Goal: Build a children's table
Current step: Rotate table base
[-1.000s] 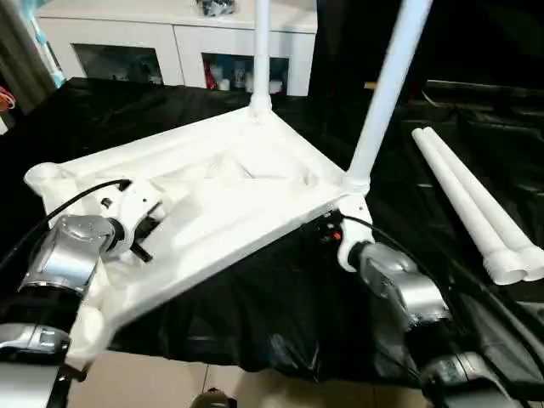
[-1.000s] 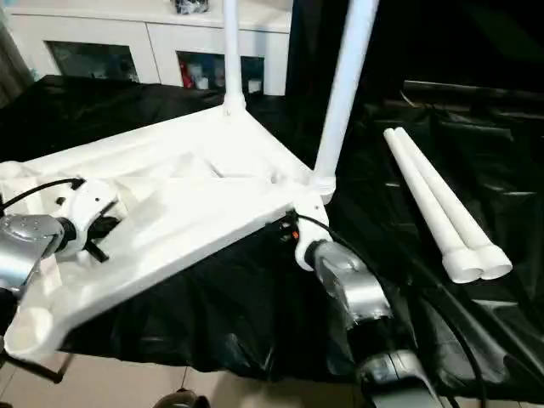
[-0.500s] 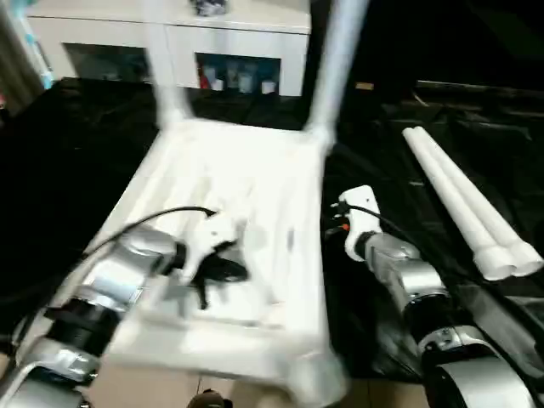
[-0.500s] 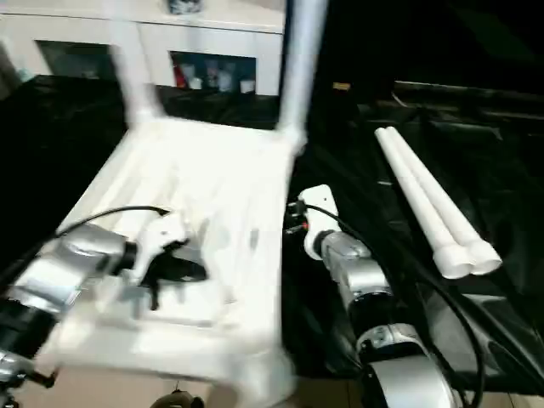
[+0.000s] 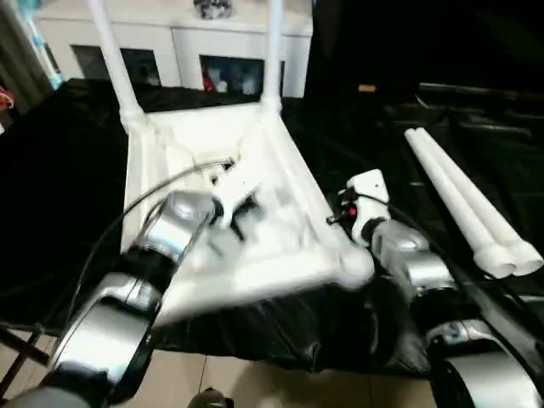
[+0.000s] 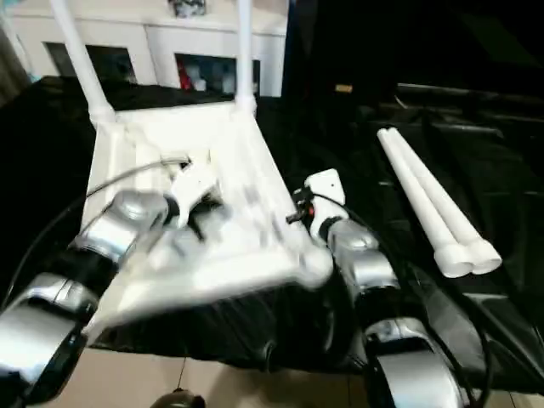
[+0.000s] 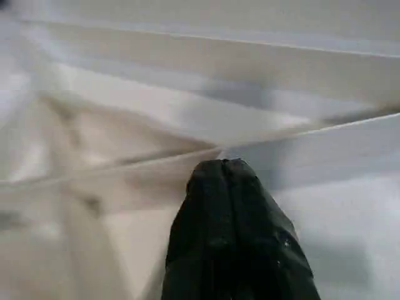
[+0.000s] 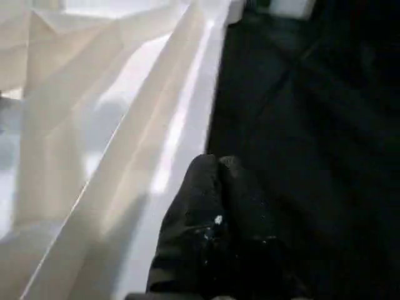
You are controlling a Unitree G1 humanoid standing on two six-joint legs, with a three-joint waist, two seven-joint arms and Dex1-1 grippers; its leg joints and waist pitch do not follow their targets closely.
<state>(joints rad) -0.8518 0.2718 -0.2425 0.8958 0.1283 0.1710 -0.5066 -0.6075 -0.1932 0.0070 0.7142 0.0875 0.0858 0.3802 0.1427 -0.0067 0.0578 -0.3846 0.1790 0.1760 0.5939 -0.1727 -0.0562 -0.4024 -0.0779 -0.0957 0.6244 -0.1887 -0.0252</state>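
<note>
1. The children's table (image 5: 255, 212) lies upside down on the black-draped tabletop (image 5: 68, 170), its ribbed hollow underside facing up. Its long axis runs away from the robot, with the near edge set back from the front of the tabletop.
2. Two fitted legs (image 5: 110, 51) stand upright in the two far corner sockets. The near right corner socket (image 5: 355, 268) holds no leg; the near left corner is hidden behind the left forearm.
3. Two loose legs (image 5: 463, 204) lie side by side on the tabletop, well to the right of the table. Their long axes run from far-left to near-right, with the wide ends nearest the robot.
4. The relation that matters next, in my judgement: the loose legs lie to the right of the right gripper (image 8: 215, 169), with bare black cloth between. That makes the right arm the nearer one for fetching a leg, and the empty near right socket sits just beside it.
5. The left gripper (image 7: 222, 172) reaches in over the underside of the table. Its fingers are pressed together with nothing between them, the tips resting at or just above a rib in the hollow.
6. The right gripper sits just outside the table's right edge. Its fingers are also closed and empty, held over the black cloth beside the rim.
7. Both forearms stretch forward from the near edge, the left angled inward over the table, the right running alongside it.
</note>
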